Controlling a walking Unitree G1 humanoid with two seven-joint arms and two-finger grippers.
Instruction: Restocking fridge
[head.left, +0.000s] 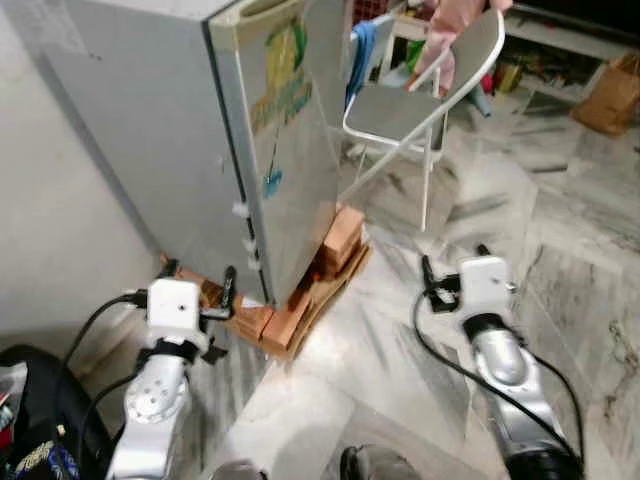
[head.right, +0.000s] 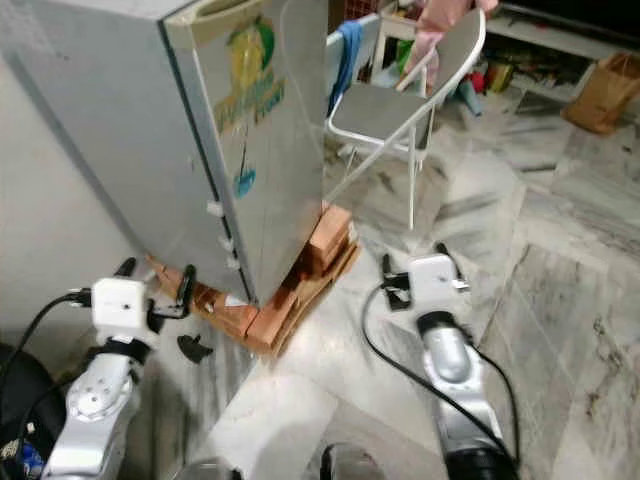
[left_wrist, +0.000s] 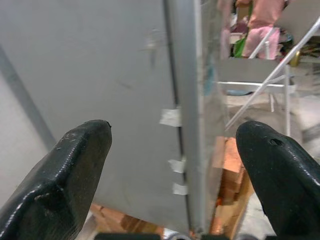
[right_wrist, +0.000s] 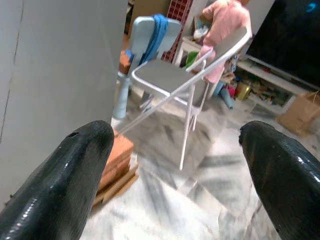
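Down by my waist, my left gripper (head.left: 196, 283) and right gripper (head.left: 453, 262) hang spread wide, holding nothing, ready for the door. Ahead stands the fridge (head.left: 200, 120), shut, raised on bricks (head.left: 335, 245) off the marble floor (head.left: 560, 230). Beyond, a folding chair (head.left: 425, 95) crowds the door's swing.

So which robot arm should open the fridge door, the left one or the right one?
Probably the left. The left gripper is open and sits close to the fridge, pointing at the door edge. The right gripper, also open, is out over the floor facing the folding chair.
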